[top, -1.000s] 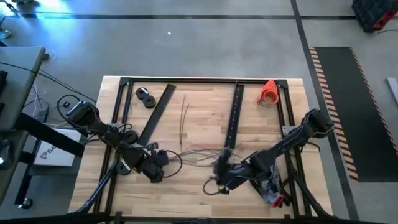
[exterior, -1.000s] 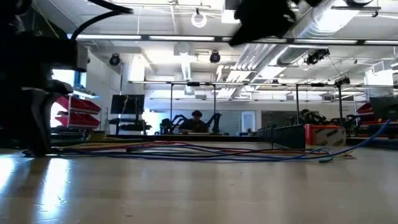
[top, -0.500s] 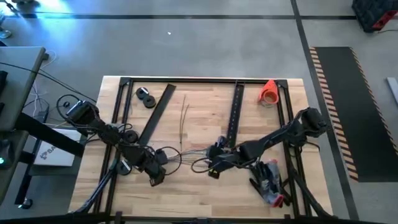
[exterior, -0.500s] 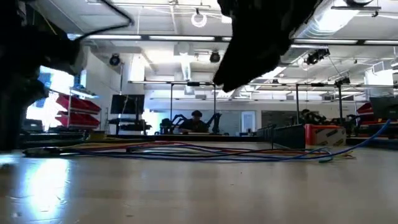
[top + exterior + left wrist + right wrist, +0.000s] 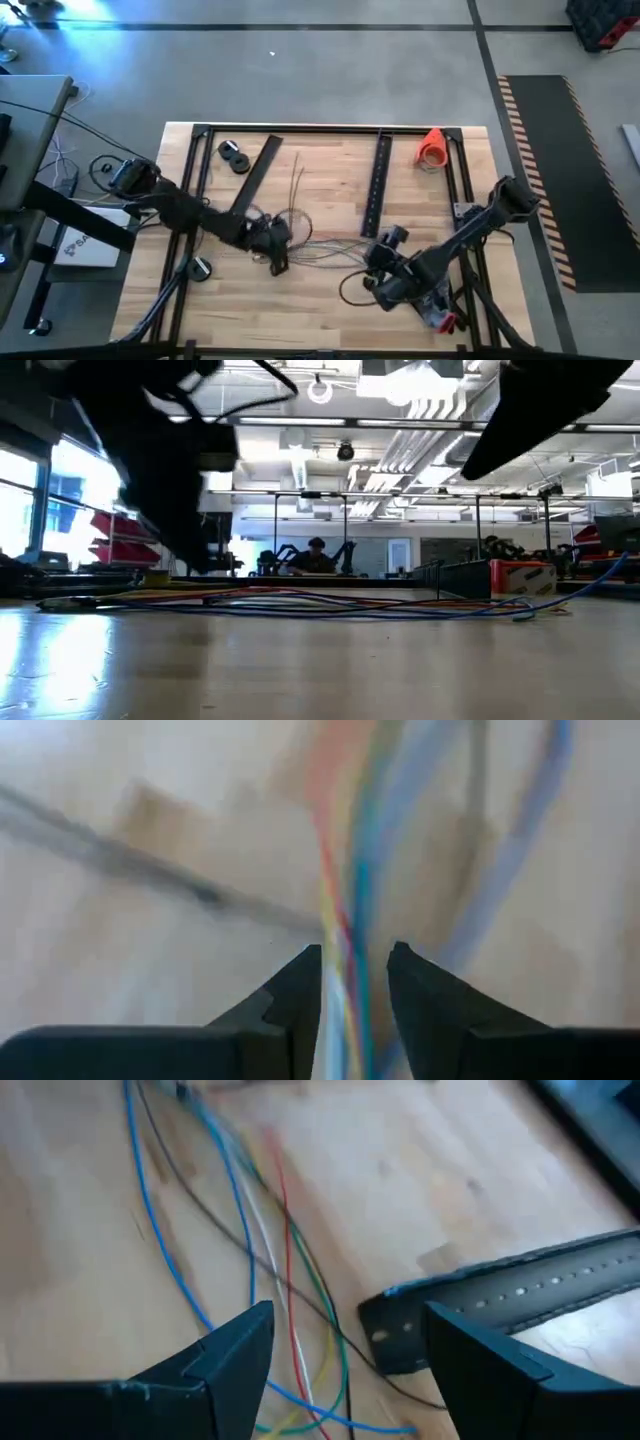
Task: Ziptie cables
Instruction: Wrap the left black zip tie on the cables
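Note:
The cables (image 5: 325,247) are a bunch of thin coloured wires lying loose across the middle of the wooden table (image 5: 330,320); the low view shows them flat on the top (image 5: 320,603). My left gripper (image 5: 278,258) hangs over their left part. Its fingers stand a narrow gap apart (image 5: 355,970), and the blurred wires (image 5: 345,870) run under that gap. Whether the fingers touch them I cannot tell. My right gripper (image 5: 383,260) is open wide (image 5: 345,1340) above the wires (image 5: 270,1250), beside the near end of a black perforated strip (image 5: 500,1295).
Two black perforated strips (image 5: 255,185) (image 5: 378,185) lie on the table. Two black rolls (image 5: 235,155) sit at the far left, an orange roll (image 5: 432,148) at the far right, a pair of red-cuffed gloves (image 5: 440,312) near the right front. Black frame rails (image 5: 320,128) border the table.
My left gripper has gone toward the table's right and far edges, from beside the wires' left end to over the bunch. My right gripper first reached left along the wires, then drew back toward the table's right edge.

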`<state>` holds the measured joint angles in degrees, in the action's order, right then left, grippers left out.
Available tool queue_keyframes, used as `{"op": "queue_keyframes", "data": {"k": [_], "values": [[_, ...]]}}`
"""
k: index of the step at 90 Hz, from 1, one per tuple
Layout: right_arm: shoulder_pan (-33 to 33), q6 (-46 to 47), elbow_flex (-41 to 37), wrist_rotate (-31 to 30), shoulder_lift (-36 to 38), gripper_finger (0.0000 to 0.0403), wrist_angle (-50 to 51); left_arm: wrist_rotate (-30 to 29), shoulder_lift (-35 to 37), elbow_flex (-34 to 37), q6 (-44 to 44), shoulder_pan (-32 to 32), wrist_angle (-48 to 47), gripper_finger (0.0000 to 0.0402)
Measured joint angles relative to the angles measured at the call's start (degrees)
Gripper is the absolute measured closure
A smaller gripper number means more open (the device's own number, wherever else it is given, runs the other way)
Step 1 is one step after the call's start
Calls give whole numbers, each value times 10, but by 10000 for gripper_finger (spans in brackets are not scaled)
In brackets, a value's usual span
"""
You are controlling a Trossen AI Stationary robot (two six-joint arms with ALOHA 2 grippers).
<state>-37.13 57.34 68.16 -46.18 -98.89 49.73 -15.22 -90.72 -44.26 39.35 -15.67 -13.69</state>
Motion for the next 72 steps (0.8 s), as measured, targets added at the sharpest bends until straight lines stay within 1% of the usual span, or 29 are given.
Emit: {"op": "queue_keyframes", "data": {"k": [15,25,37,45,60,72], "values": [[-4,9,0,-7,-1,165,-18,32,-1,27,0,72,51,280],[-4,8,0,-13,-1,165,-25,29,-1,33,5,99,37,277],[-4,9,0,-33,-1,165,-33,22,-1,32,18,108,34,278],[-4,8,0,-35,-1,165,-37,20,-3,32,28,110,22,279],[-4,7,0,-40,-2,165,-37,9,-20,32,20,114,16,280],[-4,7,0,-42,-2,165,-37,21,-41,29,25,121,19,284]]}}
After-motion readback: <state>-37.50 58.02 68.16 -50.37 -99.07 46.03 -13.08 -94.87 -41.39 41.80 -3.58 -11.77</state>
